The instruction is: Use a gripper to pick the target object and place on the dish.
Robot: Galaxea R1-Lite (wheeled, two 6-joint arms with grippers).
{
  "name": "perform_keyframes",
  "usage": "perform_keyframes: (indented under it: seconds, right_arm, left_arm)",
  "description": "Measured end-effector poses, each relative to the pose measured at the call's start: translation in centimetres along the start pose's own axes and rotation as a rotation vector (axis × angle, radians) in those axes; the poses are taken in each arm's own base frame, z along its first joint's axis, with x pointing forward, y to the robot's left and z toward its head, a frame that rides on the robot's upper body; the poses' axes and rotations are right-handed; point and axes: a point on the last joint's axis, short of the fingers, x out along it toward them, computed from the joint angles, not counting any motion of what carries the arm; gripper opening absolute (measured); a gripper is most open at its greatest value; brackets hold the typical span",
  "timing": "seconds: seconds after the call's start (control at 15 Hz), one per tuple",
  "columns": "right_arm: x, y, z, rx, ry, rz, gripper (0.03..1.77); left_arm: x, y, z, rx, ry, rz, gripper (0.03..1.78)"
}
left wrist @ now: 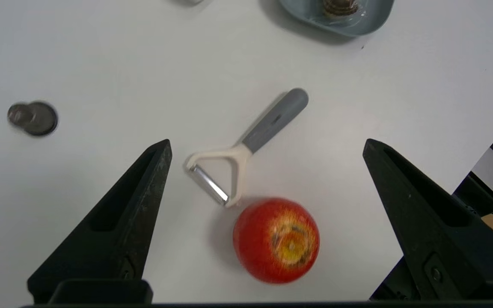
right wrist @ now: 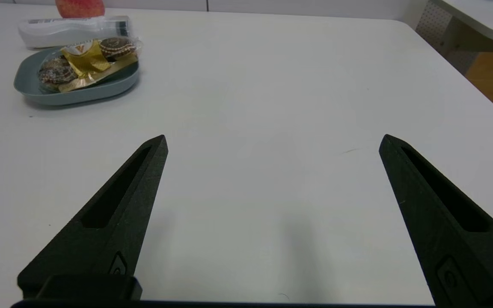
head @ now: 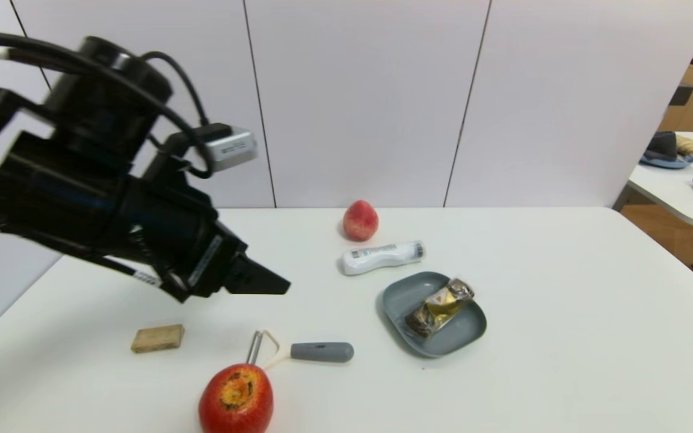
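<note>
A: Nearest the head camera is the red apple (head: 236, 399) at the front edge of the table (head: 563, 337), stalk end up, smooth and waxy with a yellow-brown patch round the dimple. Why does it sit apart from the rest?

B: It's a bystander, I'd judge, like the peeler (head: 304, 351) just behind it, which has a matte grey handle, a cream yoke and a thin steel blade. The plain tan wooden block (head: 157, 338) to the left is another.

A: And the left tool (left wrist: 268, 167)?

B: It hangs above that near-left patch of table, jaws spread wide with nothing between them. The wrist view looks straight down past its black wedge-shaped fingers (left wrist: 114, 231) at the peeler and apple. The right tool (right wrist: 272, 167) is low over bare table on the right, equally wide open and empty, apparently idle.

A: So where's the snack packet (head: 440, 307)?

B: Already on the dish (head: 403, 296), lying diagonally across it, one end up on the low rim. Clear crinkly wrap, dark brown rounds at each end, a gold label in the middle. The dish is shallow, grey-blue and round-cornered, and the packet rests tilted.

A: Job done, then?

B: It looks so. Behind the dish lies a white bottle (head: 382, 257) on its side, and farthest back a pinkish peach-like fruit (head: 360, 221).
</note>
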Motion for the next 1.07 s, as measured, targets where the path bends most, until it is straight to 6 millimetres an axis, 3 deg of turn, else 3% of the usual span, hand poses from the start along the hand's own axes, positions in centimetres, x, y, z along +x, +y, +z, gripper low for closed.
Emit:
perform_keyframes:
  seconds: [0.2, 0.47, 0.8, 1.07]
  right_arm:
    - [0.0, 0.0, 0.0, 0.0, 0.0, -0.001, 1.71]
    - [0.0, 0.0, 0.0, 0.0, 0.0, -0.001, 1.71]
    - [0.0, 0.0, 0.0, 0.0, 0.0, 0.0, 1.71]
    - [0.0, 0.0, 0.0, 0.0, 0.0, 0.0, 1.71]
  left_arm:
    - [-5.1, 0.1, -4.7, -0.064, -0.083, 0.109, 1.64]
    - [-9.5, -2.2, -11.3, -0.143, -0.269, 0.217, 1.67]
    - [-12.7, -5.2, -17.3, -0.161, -0.548, 0.404, 1.68]
    - [-12.2, -6.8, -21.4, -0.125, -0.627, 0.488, 1.69]
